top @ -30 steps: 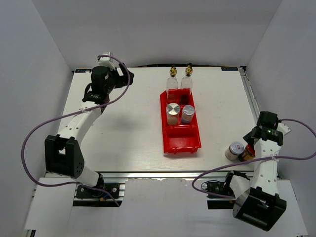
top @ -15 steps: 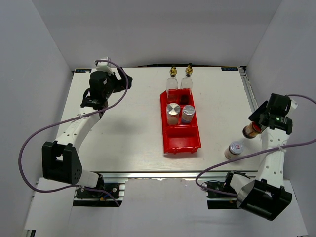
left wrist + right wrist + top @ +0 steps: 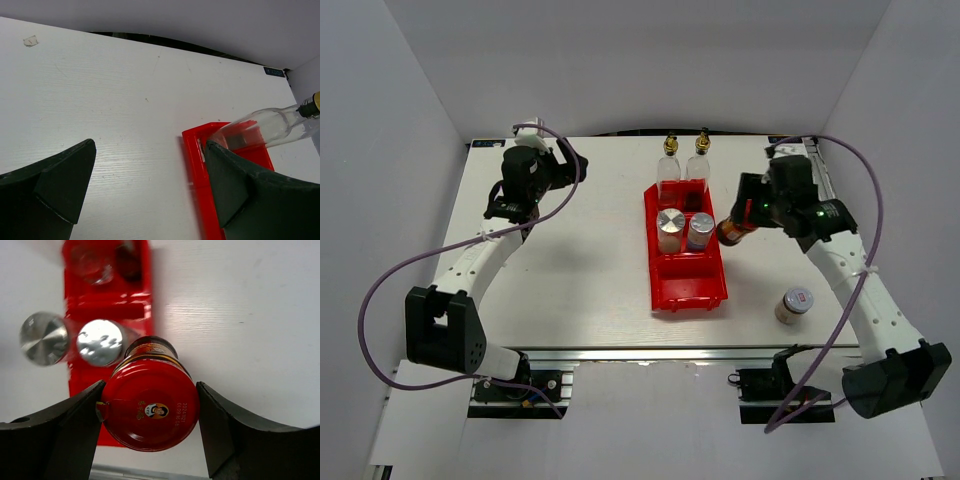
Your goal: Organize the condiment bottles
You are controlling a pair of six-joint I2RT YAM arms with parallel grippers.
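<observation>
My right gripper (image 3: 738, 226) is shut on the dark brown jar with the red cap (image 3: 149, 410) and holds it in the air just right of the red bin (image 3: 687, 283). Two pale jars with silver caps (image 3: 670, 223) (image 3: 700, 224) stand in the bin's middle compartment and also show in the right wrist view (image 3: 44, 337) (image 3: 103, 342). The pale jar with the red-marked white lid (image 3: 794, 303) stands on the table at the near right. My left gripper (image 3: 145, 185) is open and empty over the far left of the table.
Two tall clear bottles with gold tops (image 3: 669, 160) (image 3: 699, 155) stand in the bin's far compartment; one shows in the left wrist view (image 3: 272, 127). The bin's near compartment holds nothing. The table's right rail (image 3: 825, 190) runs beside my right arm.
My right gripper took the dark brown jar from beside the white-lidded jar, lifted it, and carried it left to the bin's right side. My left arm barely moved.
</observation>
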